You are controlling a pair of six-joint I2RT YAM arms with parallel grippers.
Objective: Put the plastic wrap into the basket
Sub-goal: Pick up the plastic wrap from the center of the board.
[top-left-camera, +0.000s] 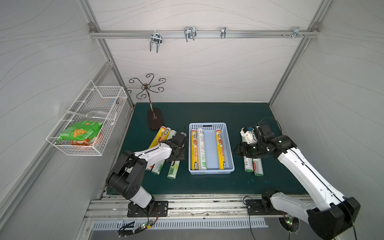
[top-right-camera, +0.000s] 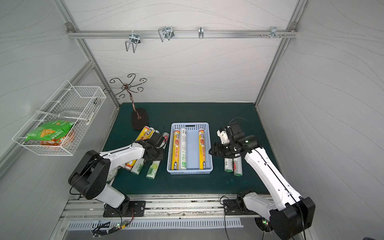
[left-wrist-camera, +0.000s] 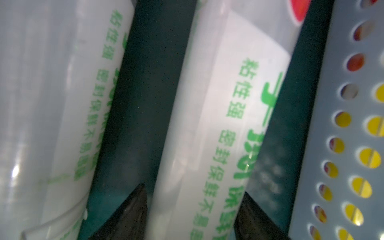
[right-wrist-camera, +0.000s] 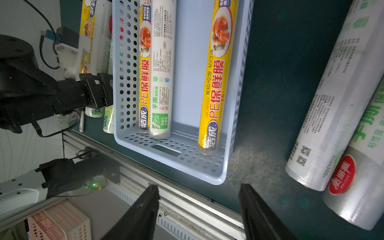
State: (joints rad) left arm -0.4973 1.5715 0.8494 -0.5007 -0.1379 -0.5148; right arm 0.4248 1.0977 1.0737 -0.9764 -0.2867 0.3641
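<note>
**Scene read from 9 o'clock to 3 o'clock across the green mat (top-left-camera: 207, 187).** At far 9 o'clock a white wire basket (top-left-camera: 97, 104) is hanging on the side wall, holding a green snack bag (top-left-camera: 81, 133). A scrolled hook stand (top-left-camera: 154, 119) is standing at the mat's 11 o'clock. At 9 o'clock of the pale-blue basket (top-left-camera: 211, 172), a cluster of plastic wrap rolls (top-left-camera: 161, 135) is lying on the mat. The left gripper (left-wrist-camera: 193, 197) is straddling one green-printed roll (left-wrist-camera: 207, 124) there, a finger on either side — whether it is clamping the roll cannot be told. Inside the basket three rolls are lying lengthwise. A yellow roll (top-left-camera: 194, 149) and a white roll (top-left-camera: 201, 149) are touching along the 9 o'clock wall, and a second yellow roll (top-left-camera: 220, 148) is lying near the 3 o'clock wall. At the basket's 3 o'clock the right gripper (right-wrist-camera: 198, 186) is hovering — jaws spread, nothing between them. Two white rolls (top-left-camera: 257, 168) are lying side by side on the mat near it.
</note>
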